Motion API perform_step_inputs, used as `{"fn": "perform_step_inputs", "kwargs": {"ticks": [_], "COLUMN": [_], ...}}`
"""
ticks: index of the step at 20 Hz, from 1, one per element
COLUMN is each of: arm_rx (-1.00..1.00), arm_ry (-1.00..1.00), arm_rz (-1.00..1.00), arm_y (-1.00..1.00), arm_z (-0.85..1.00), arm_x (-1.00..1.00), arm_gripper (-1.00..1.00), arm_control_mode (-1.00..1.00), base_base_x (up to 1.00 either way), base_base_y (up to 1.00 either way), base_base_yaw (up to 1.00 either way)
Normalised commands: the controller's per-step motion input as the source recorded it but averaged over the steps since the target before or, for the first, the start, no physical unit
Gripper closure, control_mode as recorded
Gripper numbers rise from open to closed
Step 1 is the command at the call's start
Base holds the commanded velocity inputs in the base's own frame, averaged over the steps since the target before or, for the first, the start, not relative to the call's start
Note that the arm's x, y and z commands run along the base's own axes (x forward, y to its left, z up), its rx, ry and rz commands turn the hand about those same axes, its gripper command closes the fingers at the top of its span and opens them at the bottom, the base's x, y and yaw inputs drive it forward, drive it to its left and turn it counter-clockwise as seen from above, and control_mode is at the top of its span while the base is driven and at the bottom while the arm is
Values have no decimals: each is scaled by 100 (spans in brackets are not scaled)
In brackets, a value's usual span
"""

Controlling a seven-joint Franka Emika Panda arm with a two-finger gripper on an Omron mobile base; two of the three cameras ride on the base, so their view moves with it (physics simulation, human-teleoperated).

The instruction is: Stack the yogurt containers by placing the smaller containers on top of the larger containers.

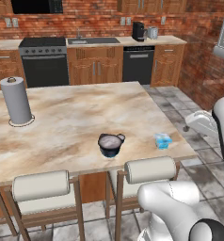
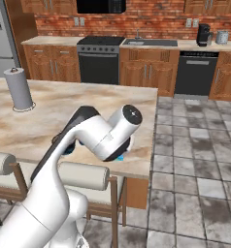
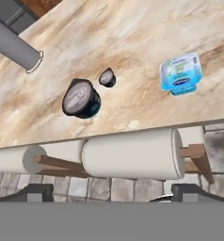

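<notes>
Navy tub [image 1: 109, 145] sits on the marble counter [image 1: 71, 117] near its front edge, lid shut. Just beside it sits a tiny dark pot [image 3: 107, 77]. The light-blue cup [image 1: 163, 140] stands apart, near the corner, sealed too. The pincer [image 3: 112, 190] hangs open above the stools, holding nothing.

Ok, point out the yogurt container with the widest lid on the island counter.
The dark navy tub, round with a greyish foil lid. The tiny dark-topped pot beside it is far smaller; the light-blue cup stands apart, squarish.
</notes>
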Motion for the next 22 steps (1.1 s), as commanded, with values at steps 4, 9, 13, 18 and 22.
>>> {"fn": "perform_step_inputs", "kwargs": {"ticks": [4, 9, 13, 18, 22], "arm_rx": [7, 8, 8, 9, 7], "arm_ry": [-1, 0, 3, 6, 7], "arm_rz": [0, -1, -3, -4, -4], "arm_y": [-10, -10, -11, -11, -7], "arm_z": [-21, -11, -6, -7, -10], "arm_x": [0, 0, 3, 5, 5], "arm_gripper": [-100, -100, -100, -100, -100], "arm_control_mode": [-100, -100, -100, -100, -100], "base_base_x": [0, 0, 0, 0, 0], "base_base_y": [0, 0, 0, 0, 0], "base_base_yaw": [0, 0, 0, 0, 0]}}
